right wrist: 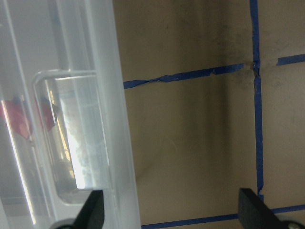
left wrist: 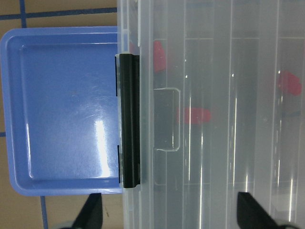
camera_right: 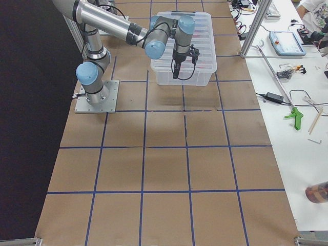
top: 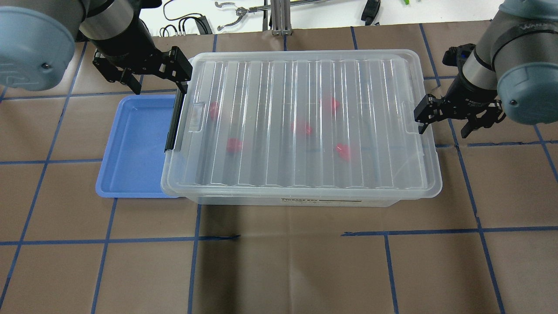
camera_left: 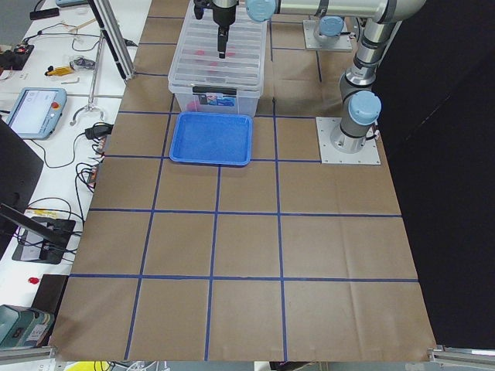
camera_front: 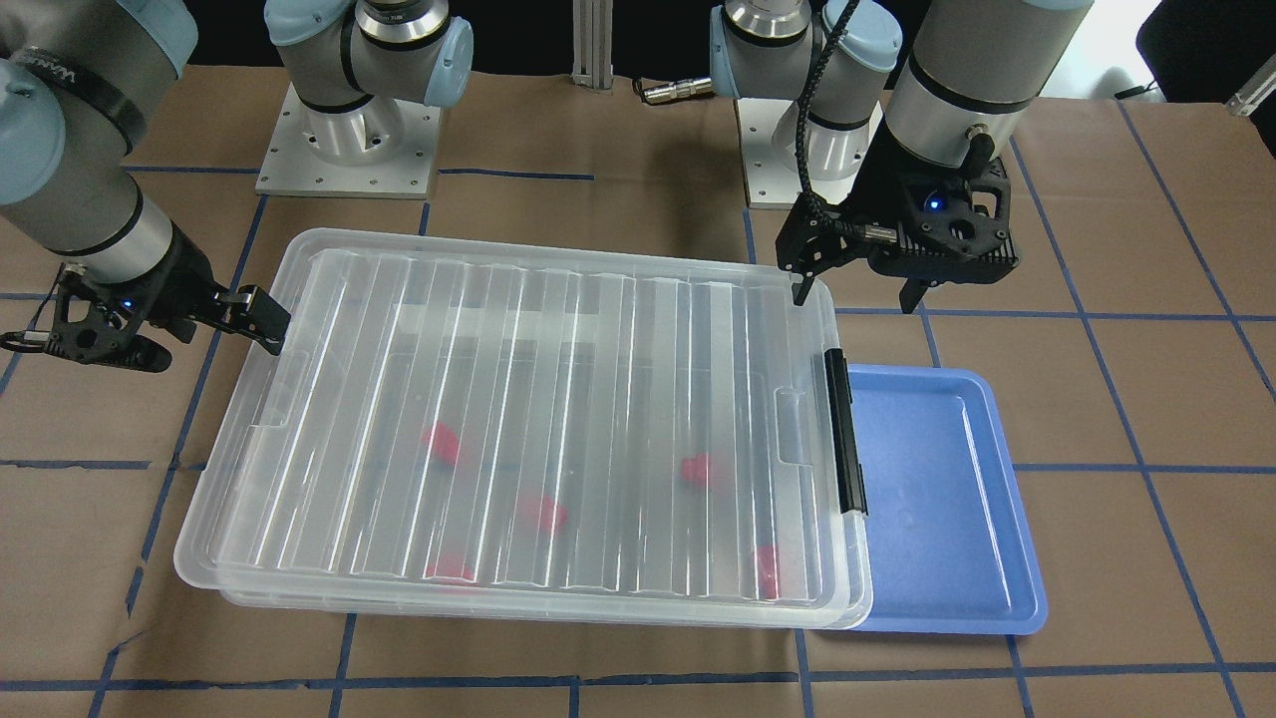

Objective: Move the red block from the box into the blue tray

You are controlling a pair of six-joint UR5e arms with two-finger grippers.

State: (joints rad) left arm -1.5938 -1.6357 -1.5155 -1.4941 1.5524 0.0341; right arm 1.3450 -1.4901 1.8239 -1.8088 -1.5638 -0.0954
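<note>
Well, every red block (top: 234, 145) lies inside the box (top: 305, 198), under its shut lid (top: 270, 87). The blue tray (top: 130, 144) sits just beside the black latch (top: 173, 122). My left hand (top: 159, 89) hangs wide open there; my right hand (top: 443, 130) is wide open too. I think a block is light, hard and slippery, so pinch its square body.

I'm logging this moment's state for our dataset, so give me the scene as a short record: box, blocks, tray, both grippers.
box: clear, ribbed lid on, black latch at the tray end
red blocks: five, all inside the box, under the lid
blue tray: empty, beside the box's latch end
left gripper: open, empty, over the latch end
right gripper: open, empty, at the opposite short end
</note>
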